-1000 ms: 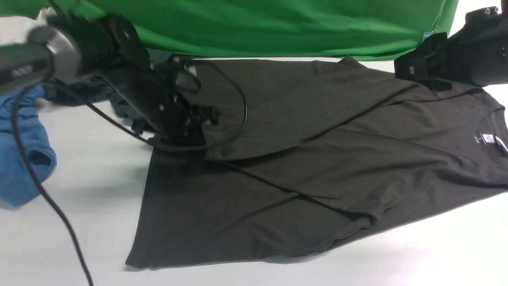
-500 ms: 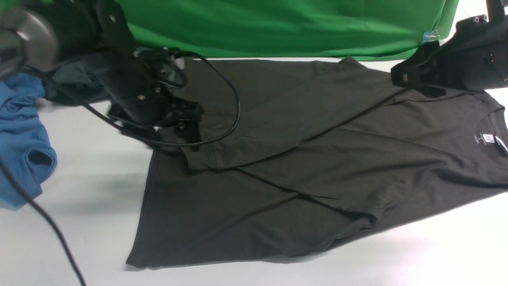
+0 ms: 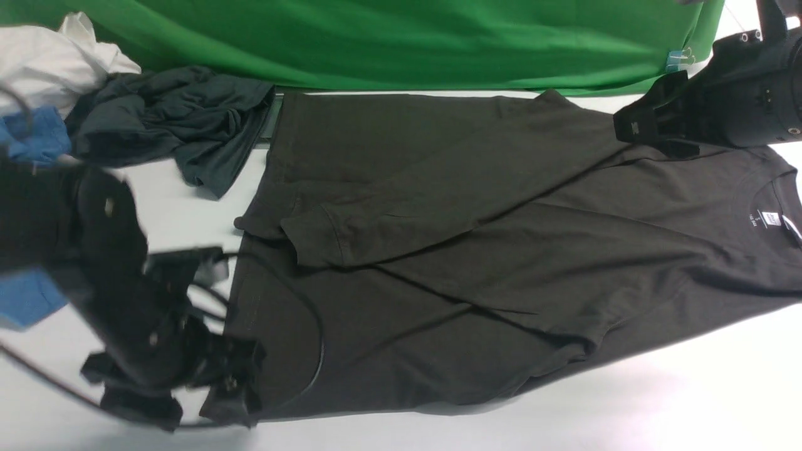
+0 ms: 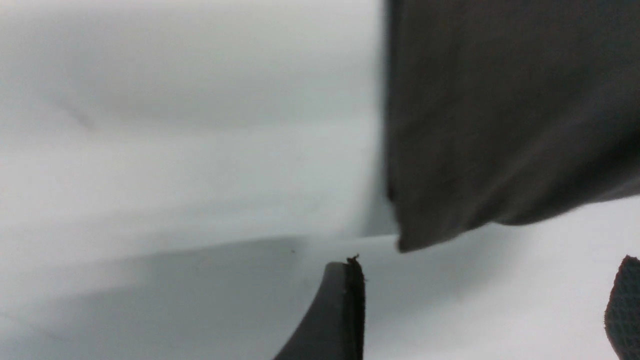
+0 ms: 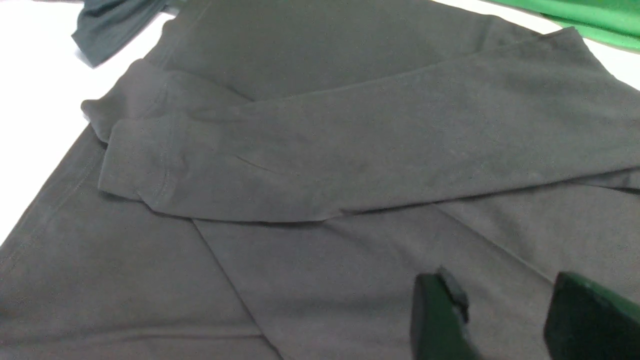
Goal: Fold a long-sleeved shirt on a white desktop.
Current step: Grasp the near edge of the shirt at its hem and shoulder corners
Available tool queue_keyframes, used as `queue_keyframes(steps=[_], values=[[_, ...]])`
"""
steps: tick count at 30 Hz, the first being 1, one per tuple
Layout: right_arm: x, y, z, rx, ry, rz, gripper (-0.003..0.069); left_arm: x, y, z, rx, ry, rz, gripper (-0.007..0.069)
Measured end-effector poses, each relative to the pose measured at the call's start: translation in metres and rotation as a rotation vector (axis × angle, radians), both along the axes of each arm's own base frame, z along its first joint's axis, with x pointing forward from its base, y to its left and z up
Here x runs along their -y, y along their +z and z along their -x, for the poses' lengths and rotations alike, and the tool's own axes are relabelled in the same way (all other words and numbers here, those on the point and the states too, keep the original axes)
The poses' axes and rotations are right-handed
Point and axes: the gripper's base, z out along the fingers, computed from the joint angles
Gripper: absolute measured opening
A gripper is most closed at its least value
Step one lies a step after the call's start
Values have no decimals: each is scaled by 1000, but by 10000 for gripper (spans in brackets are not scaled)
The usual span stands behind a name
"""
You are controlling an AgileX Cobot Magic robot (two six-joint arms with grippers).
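Note:
The long-sleeved shirt (image 3: 476, 263) lies spread on the white desktop (image 3: 658, 413), neck and white label (image 3: 770, 218) to the right. One sleeve is folded across the body, its cuff (image 3: 313, 237) resting near the left hem. My left gripper (image 3: 194, 401) is open just off the shirt's near-left hem corner (image 4: 407, 240), with only bare table between its fingers (image 4: 342, 310). My right gripper (image 3: 651, 128) hovers open over the shoulder area at the back right, and shirt fabric (image 5: 320, 165), white table and green cloth show past its fingers (image 5: 435, 315).
A smaller dark grey-green garment (image 3: 175, 125) is bunched at the back left, beside a blue garment (image 3: 28, 141) and a white cloth (image 3: 50, 56). A green backdrop (image 3: 438, 37) closes off the far edge. My left arm's cable (image 3: 316, 338) loops over the hem.
My left arm has let go of the sleeve cuff, which now lies on the body, and swung from the back left down to the near-left hem corner. The right gripper barely shifted.

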Motion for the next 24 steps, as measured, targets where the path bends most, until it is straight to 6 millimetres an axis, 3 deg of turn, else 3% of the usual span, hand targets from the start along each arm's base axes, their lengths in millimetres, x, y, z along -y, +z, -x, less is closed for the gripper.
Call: queue_keyframes(steps=[7,11,14,18,19,20,24], values=[[0,-1,1,-15,3,3,293,0,-14,-2,41,81,7,657],[0,-2,2,-25,5,5,293,1,-20,-5,10,67,2,584],[2,-3,2,-24,12,42,293,1,-21,-7,10,38,3,468],[11,-13,1,-68,21,207,293,1,-22,-9,36,19,12,212],[12,-14,1,-77,20,217,293,1,-22,-9,36,19,12,199],[16,-21,-1,-114,9,281,293,2,-21,-11,43,10,21,103],[24,-39,-4,-229,19,439,293,3,-17,-11,48,-18,33,45]])
